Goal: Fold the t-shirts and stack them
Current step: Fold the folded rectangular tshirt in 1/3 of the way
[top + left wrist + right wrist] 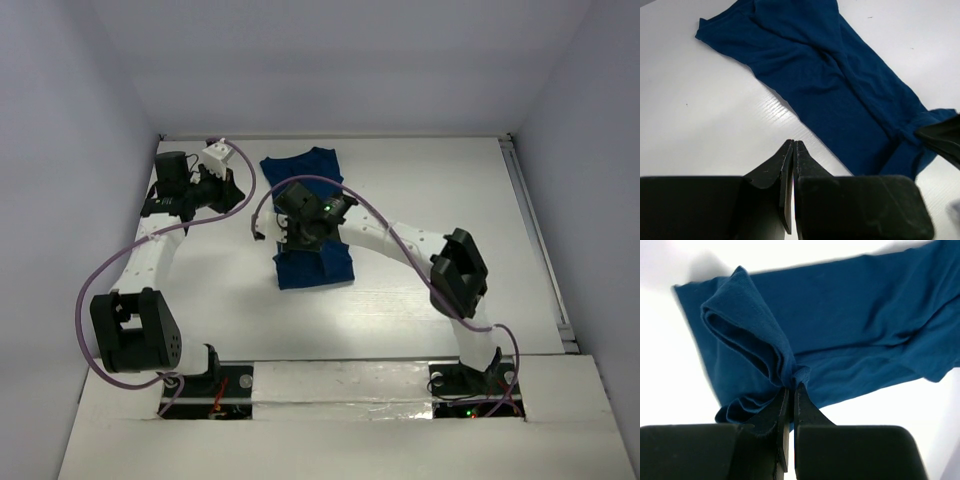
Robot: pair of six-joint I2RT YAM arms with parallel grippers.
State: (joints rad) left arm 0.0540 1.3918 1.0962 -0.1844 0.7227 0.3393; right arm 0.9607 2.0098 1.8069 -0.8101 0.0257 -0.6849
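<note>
A dark navy-blue t-shirt lies folded into a long strip down the middle of the white table; no chest print shows. It also shows in the left wrist view and the right wrist view. My right gripper hovers over the strip's middle and is shut on a bunched fold of the cloth, lifting it. My left gripper is shut and empty above bare table, left of the t-shirt's far end.
The white table has grey walls on three sides and a metal rail along its right edge. Purple cables loop over both arms. The arm bases stand at the near edge.
</note>
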